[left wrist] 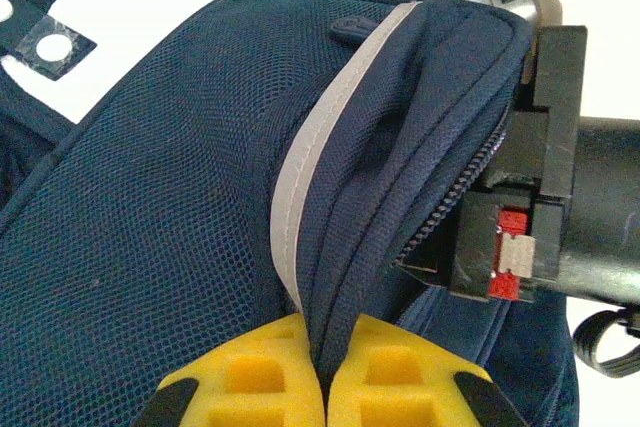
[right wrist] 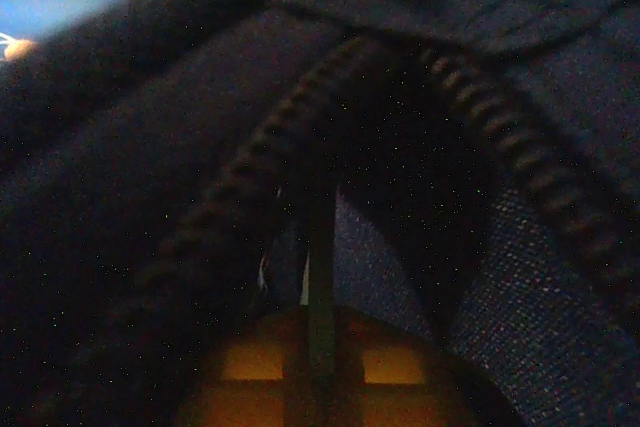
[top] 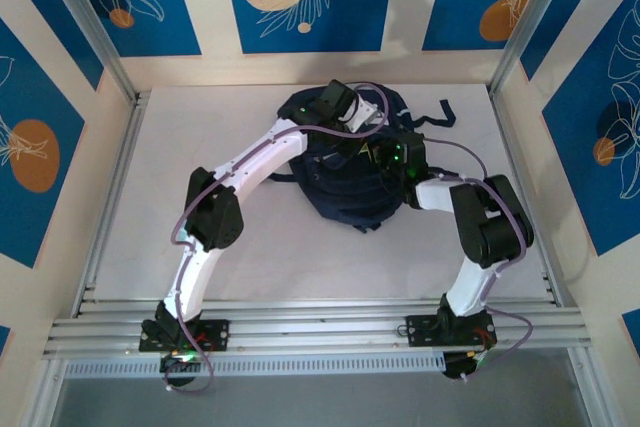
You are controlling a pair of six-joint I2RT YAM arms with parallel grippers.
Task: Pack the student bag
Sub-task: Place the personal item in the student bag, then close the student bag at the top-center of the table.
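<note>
The student bag (top: 340, 187), dark navy, lies in the middle of the white table. My left gripper (left wrist: 325, 337) is shut on a fold of its fabric, right beside the pale stripe (left wrist: 320, 137). From above, that left gripper (top: 368, 125) sits over the bag's far end. My right gripper (top: 385, 155) reaches in from the right. Its body (left wrist: 545, 197) presses against the open zipper (left wrist: 450, 197). In the dim right wrist view, my right gripper (right wrist: 320, 327) is shut on a thin green item, seemingly a notebook, between two rows of zipper teeth (right wrist: 250, 157). The bag's inside is too dark to read.
A black strap (top: 446, 113) trails off the bag toward the far right. Bare table (top: 180, 137) lies left of the bag and in front of it. Metal rails (top: 320, 327) run along the near edge, with painted walls close on three sides.
</note>
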